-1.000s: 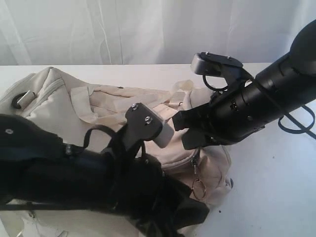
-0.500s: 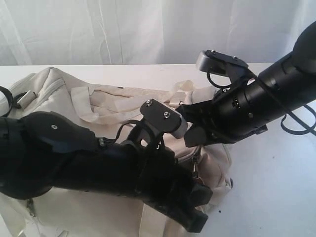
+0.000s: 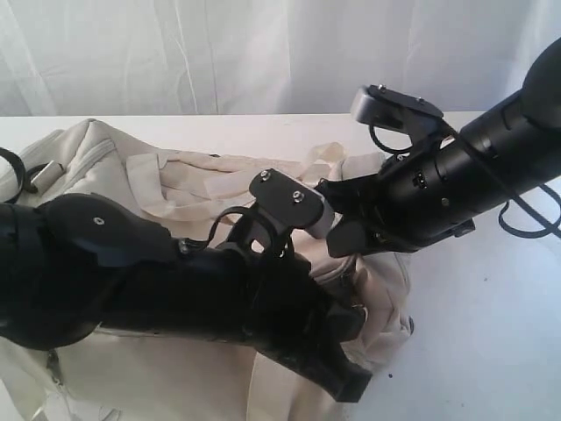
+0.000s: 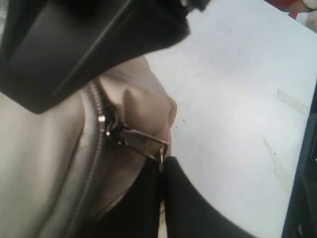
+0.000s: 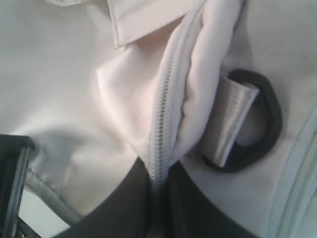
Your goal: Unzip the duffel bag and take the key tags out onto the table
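We see the duffel bag [image 3: 105, 175] lying on its side on the white counter [image 3: 473, 333]. It fills the left and middle of the exterior view. Its long axis runs from the upper left of the frame down toward the lower right, where its rounded end sits near the bottom edge. A pale strap [image 3: 166, 197] lies loose across its top. A white curtain [image 3: 263, 53] hangs behind the counter.

In that view the two black arms cover much of the bag. One reaches from the lower left across to the bag's lower right end, and the other comes in from the upper right to the middle of the bag. We cannot see either fingertip grip from there.

The wrist views show the grips. The left claw [image 4: 162, 166] has its fingers pressed together on the tip of the metal zipper pull [image 4: 143, 144]. The pull sticks out from its slider, away from the zipper [image 4: 91, 163] and toward bare counter just beside the bag's end. That zipper looks closed along the stretch we can see.

The right claw [image 5: 157, 186] is pinched onto a raised fold of the bag's cloth, with a second closed zipper [image 5: 161, 109] running straight down between its fingers. Just beside that fold is a dark ring [image 5: 270, 124] with a band of shiny webbing [image 5: 233, 119] threaded through it, which the exterior view hides behind the arm.

We cannot see inside the bag from any view.
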Action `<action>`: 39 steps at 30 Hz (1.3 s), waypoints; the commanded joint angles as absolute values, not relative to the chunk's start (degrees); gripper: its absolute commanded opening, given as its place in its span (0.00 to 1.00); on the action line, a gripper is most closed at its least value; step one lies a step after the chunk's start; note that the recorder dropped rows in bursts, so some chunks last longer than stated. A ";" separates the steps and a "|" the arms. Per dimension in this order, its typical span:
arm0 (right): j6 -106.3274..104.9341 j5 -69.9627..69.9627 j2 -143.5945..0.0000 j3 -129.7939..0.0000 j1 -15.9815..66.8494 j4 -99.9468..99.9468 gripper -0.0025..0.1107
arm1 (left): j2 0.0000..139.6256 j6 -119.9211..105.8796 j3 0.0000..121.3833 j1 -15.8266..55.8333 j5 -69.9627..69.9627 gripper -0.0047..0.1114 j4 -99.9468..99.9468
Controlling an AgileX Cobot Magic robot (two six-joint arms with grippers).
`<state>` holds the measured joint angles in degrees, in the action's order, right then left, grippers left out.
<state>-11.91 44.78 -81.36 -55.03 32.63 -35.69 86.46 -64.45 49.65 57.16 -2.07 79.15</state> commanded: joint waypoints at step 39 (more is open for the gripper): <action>-12.86 45.79 -81.11 -55.33 33.64 -31.60 0.07 | 54.20 -61.74 23.76 57.37 10.35 0.04 86.23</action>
